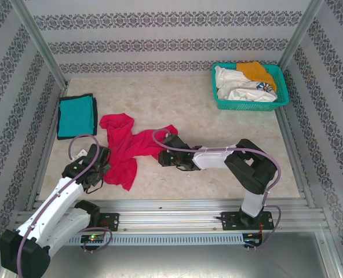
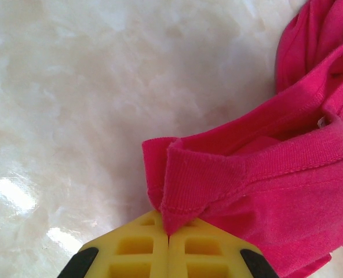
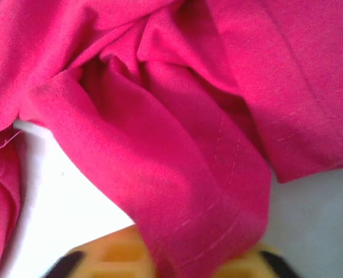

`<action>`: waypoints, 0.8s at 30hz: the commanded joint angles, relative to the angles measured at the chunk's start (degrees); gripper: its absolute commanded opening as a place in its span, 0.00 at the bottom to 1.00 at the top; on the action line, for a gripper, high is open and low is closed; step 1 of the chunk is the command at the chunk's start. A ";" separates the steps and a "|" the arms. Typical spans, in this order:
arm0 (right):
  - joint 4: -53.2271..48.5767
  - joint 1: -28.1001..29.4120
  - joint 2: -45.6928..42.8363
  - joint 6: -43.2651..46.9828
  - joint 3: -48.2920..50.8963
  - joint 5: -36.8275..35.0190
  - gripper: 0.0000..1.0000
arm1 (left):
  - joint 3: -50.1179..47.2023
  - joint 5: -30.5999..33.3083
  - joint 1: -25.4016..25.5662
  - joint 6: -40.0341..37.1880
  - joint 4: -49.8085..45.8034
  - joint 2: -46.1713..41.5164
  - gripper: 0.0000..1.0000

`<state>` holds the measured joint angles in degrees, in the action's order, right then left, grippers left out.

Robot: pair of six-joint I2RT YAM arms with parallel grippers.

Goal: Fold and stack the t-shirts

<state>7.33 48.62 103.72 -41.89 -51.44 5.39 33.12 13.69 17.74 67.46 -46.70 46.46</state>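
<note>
The crumpled bright pink-red cloth t-shirt (image 1: 125,147) lies bunched and twisted on the pale marbled tabletop (image 1: 206,116), left of centre and in front of both arms. It is the piece in hand. In the left wrist view, the left jaws are clenched on a stitched hem (image 2: 264,179) at the shirt's near corner, the cloth pinched between the yellow pads. In the right wrist view, a hemmed fold (image 3: 177,133) runs down into the right jaws, which we read as clamped on it at the shirt's right side. We judge the step to be spreading: both ends are gripped but the shirt is not yet flat, so no fold can begin. The next move calls for drawing the two grips apart, lifting enough to shake out the twist, then laying the cloth smooth. A folded teal t-shirt with dark edging (image 1: 76,116) lies at the far left, the likely base of the stack. White (image 1: 235,87) and orange (image 1: 254,72) t-shirts wait in the teal plastic mesh basket (image 1: 278,95) at the far right.
</note>
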 commanded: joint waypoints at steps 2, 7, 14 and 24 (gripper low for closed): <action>0.28 -1.04 -4.23 2.42 -0.34 1.47 0.00 | 1.88 -0.49 -1.00 -1.96 1.92 -0.31 0.00; -5.27 -5.72 -16.88 7.94 0.87 -2.98 0.00 | 7.00 -1.20 -1.34 -5.20 7.02 2.56 0.00; -10.54 -21.40 -31.44 12.18 1.71 -0.93 0.00 | 22.36 -6.67 -2.68 -14.11 15.96 17.88 0.00; -17.81 -28.78 -42.92 13.95 1.54 0.34 0.00 | 37.73 -13.13 -3.30 -20.19 13.58 29.30 0.00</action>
<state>-8.40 20.23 64.86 -29.39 -50.76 5.32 70.81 2.59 15.25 49.84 -32.77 77.45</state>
